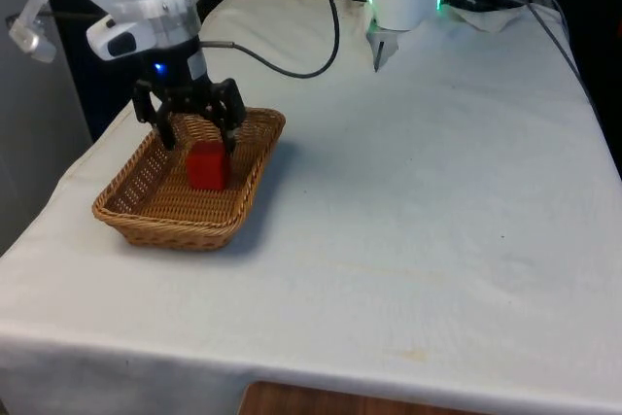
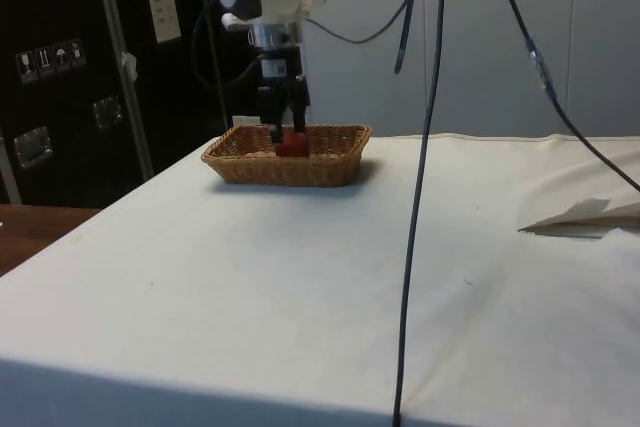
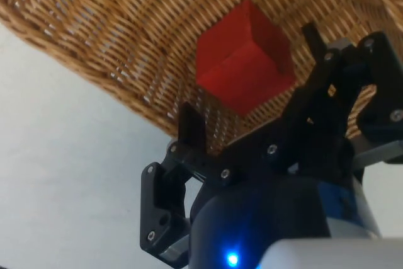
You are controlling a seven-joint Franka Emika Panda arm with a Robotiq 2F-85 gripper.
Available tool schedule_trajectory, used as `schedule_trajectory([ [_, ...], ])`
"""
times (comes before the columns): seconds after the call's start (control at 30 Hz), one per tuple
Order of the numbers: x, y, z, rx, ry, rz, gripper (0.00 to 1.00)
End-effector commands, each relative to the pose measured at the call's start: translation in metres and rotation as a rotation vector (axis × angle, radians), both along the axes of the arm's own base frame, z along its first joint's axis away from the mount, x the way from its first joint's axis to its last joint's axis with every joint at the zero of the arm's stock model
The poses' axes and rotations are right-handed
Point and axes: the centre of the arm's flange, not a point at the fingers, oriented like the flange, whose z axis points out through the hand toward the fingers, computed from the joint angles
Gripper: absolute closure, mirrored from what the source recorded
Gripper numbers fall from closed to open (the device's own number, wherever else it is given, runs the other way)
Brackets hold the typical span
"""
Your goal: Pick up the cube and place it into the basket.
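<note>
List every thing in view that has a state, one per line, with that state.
Red cube: lying in the basket, released, between the open fingers.
Wicker basket: upright on the table, holding the cube.
Gripper: open, lowered into the basket, astride the cube.
White cloth: spread over the table, slightly creased.

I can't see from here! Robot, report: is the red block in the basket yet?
Gripper open, over the basket. Red cube inside the basket, released. Nothing in the way.
</note>
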Motion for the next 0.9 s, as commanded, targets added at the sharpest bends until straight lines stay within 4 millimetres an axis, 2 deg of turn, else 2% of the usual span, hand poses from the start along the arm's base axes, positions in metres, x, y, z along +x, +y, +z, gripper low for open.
schedule_trajectory([
  [0.0, -0.001, -0.001, 0.009, -0.005, 0.003, 0.0, 0.0],
  [0.03, 0.0, -0.001, 0.004, 0.0, -0.001, 0.0, 0.0],
  [0.17, -0.001, -0.002, 0.025, -0.007, 0.002, 0.001, 0.0],
  [0.33, -0.002, -0.003, 0.039, -0.011, -0.001, 0.003, 0.0],
  [0.37, -0.001, -0.003, 0.036, -0.005, -0.009, 0.003, 0.0],
  [0.63, -0.004, -0.006, 0.064, -0.014, -0.005, 0.007, 0.0],
  [0.67, -0.003, -0.006, 0.061, -0.009, -0.01, 0.008, 0.0],
  [0.87, -0.007, -0.006, 0.086, -0.016, -0.009, 0.016, 0.0],
])
